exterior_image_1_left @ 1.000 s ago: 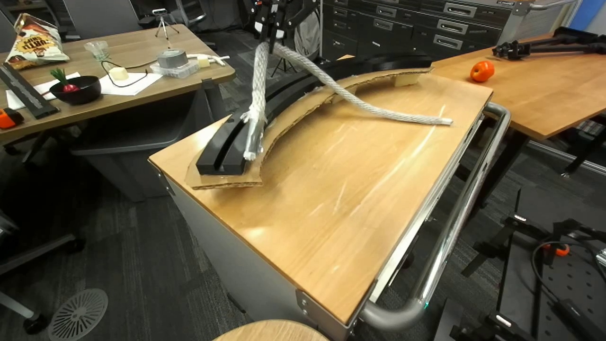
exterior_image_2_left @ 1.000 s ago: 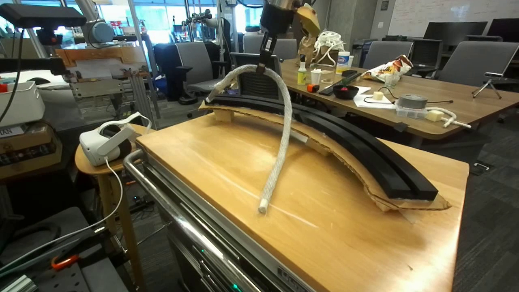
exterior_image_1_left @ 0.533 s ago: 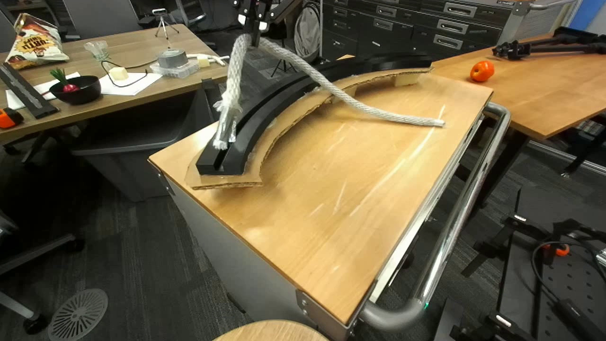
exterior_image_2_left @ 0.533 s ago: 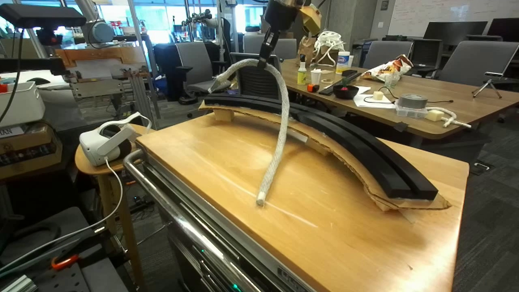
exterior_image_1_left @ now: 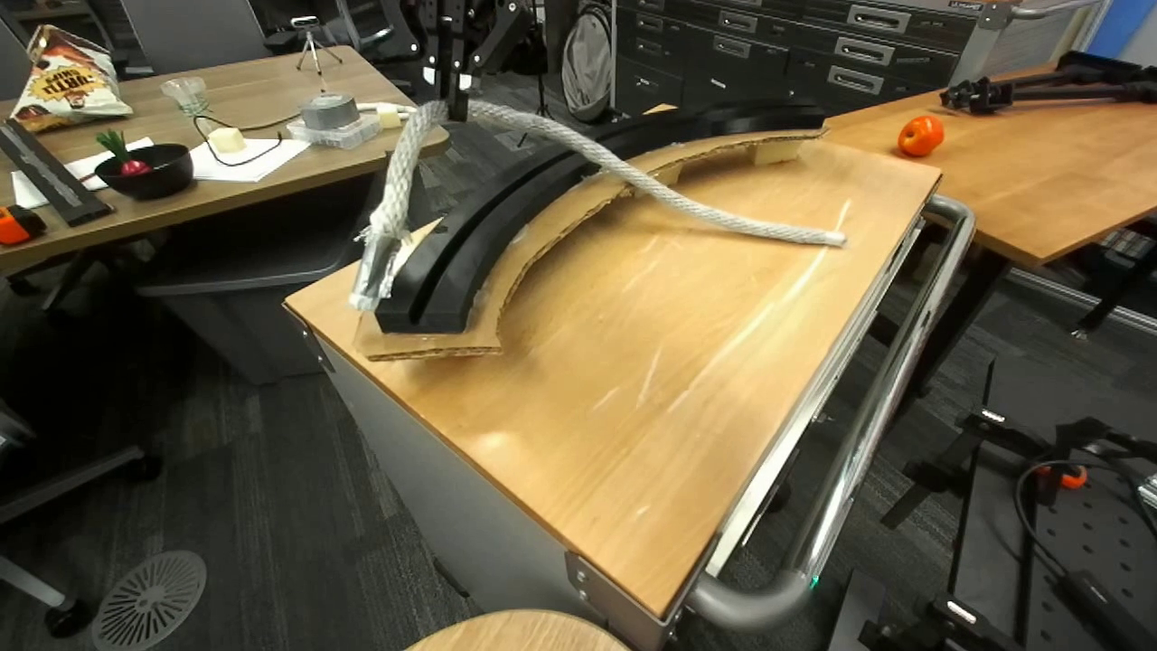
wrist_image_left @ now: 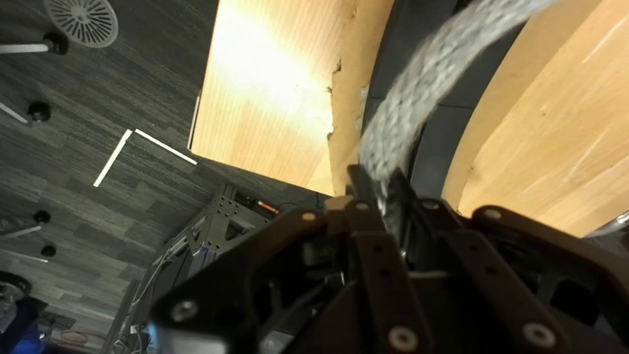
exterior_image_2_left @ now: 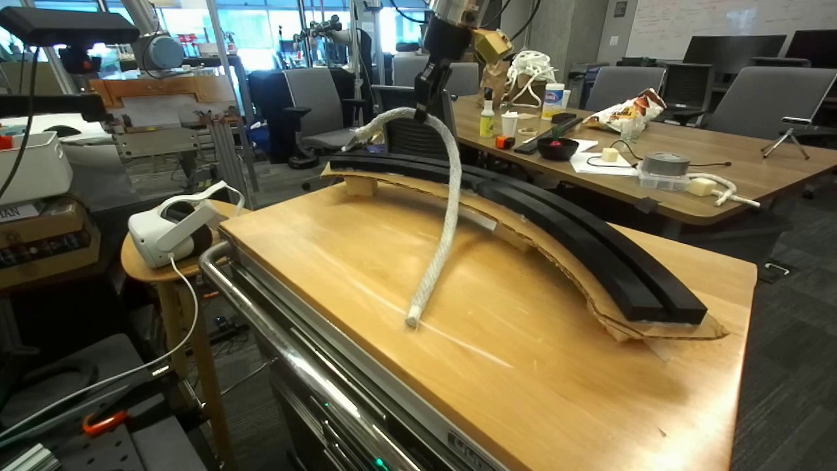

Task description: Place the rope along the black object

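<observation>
The whitish rope [exterior_image_1_left: 664,193] is draped from my gripper [exterior_image_1_left: 455,110], which is shut on it and holds it above the outer side of the black grooved arc [exterior_image_1_left: 461,262]. In an exterior view, the rope's taped end [exterior_image_1_left: 372,276] hangs beside the arc's near end, raised. The long part crosses over the arc, and its loose end rests on the wooden tabletop. The rope [exterior_image_2_left: 452,196], arc [exterior_image_2_left: 588,242] and gripper [exterior_image_2_left: 422,114] show in an exterior view too. In the wrist view, the rope [wrist_image_left: 413,98] runs from between the fingertips [wrist_image_left: 377,177] across the arc [wrist_image_left: 437,147]; the taped end is hidden.
The arc sits on a raised cardboard base [exterior_image_1_left: 434,347] on the wooden cart top [exterior_image_1_left: 633,380]. A metal handle rail [exterior_image_1_left: 868,434] runs along one cart side. A table with a bowl [exterior_image_1_left: 149,172] and tape roll [exterior_image_1_left: 329,112] stands behind. A headset [exterior_image_2_left: 167,229] lies on a stool.
My gripper, still holding the rope, has moved left in an exterior view, rising and then lowering. The taped end swung from over the arc to its outer side. The loose end slid slightly.
</observation>
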